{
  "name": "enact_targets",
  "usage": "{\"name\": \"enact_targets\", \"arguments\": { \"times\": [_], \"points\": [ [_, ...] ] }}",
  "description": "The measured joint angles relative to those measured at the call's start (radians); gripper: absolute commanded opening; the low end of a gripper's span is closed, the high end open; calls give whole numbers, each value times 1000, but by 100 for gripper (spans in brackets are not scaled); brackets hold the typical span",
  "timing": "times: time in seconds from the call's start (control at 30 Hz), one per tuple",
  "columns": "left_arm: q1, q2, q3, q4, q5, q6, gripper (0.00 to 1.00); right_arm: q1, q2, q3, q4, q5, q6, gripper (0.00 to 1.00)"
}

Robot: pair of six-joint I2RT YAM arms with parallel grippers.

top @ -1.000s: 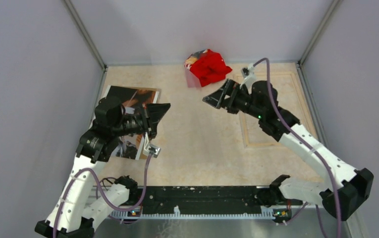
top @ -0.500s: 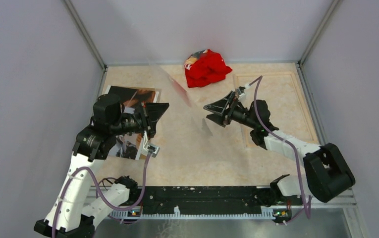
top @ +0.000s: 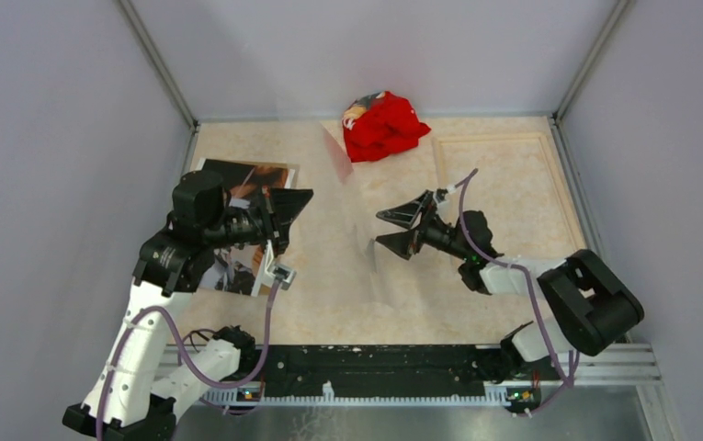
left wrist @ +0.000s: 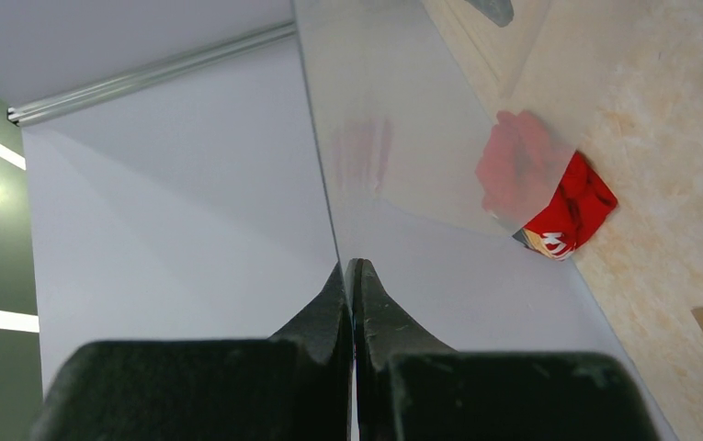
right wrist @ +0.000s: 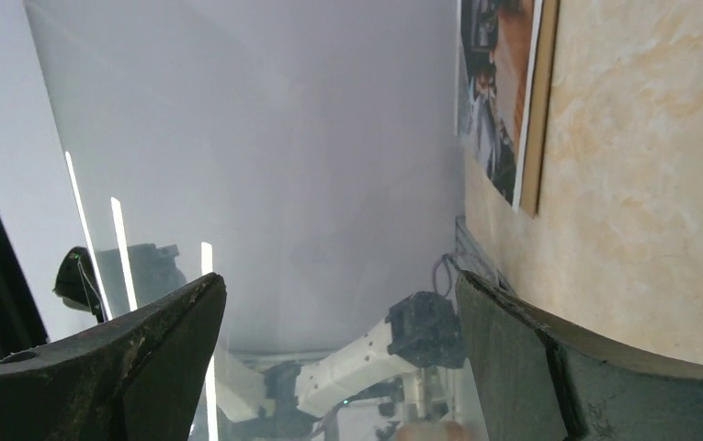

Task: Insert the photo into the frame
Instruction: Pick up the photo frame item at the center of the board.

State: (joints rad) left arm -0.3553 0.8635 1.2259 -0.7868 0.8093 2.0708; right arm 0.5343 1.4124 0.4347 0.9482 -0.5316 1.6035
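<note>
My left gripper (top: 309, 197) (left wrist: 347, 266) is shut on the edge of a clear pane (top: 347, 184) (left wrist: 393, 110) and holds it up over the table's middle. The pane shows only as faint glare. My right gripper (top: 382, 229) (right wrist: 340, 280) stands open, pointing left at the pane (right wrist: 283, 138); I cannot tell whether the pane reaches between its fingers. The photo (top: 246, 179) (right wrist: 494, 101), dark with orange-brown patches, lies at the left on a brown board (right wrist: 536, 110), partly hidden by my left arm. The pale wood frame (top: 494, 138) lies flat at the back right.
A crumpled red cloth (top: 382, 126) (left wrist: 572, 207) sits at the back middle, against the rear wall. Grey walls close in the table on the left, back and right. The black base rail (top: 375, 367) runs along the near edge.
My right arm has swung back and down toward the near side, bringing its open gripper left and lower, beside the pane. The pane's glare has shifted. My left arm has barely moved.
</note>
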Motion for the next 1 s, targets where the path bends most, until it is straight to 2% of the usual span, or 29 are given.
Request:
{"name": "enact_targets", "arguments": {
  "times": [0.3,0.8,1.0],
  "points": [
    [0,21,18,0,-19,0,0,114,161,-42,231,99,148,93],
    [0,30,71,0,-35,0,0,132,276,-74,470,233,282,93],
    [0,43,95,-1,-41,0,0,134,304,-71,534,283,322,87]
  ]
}}
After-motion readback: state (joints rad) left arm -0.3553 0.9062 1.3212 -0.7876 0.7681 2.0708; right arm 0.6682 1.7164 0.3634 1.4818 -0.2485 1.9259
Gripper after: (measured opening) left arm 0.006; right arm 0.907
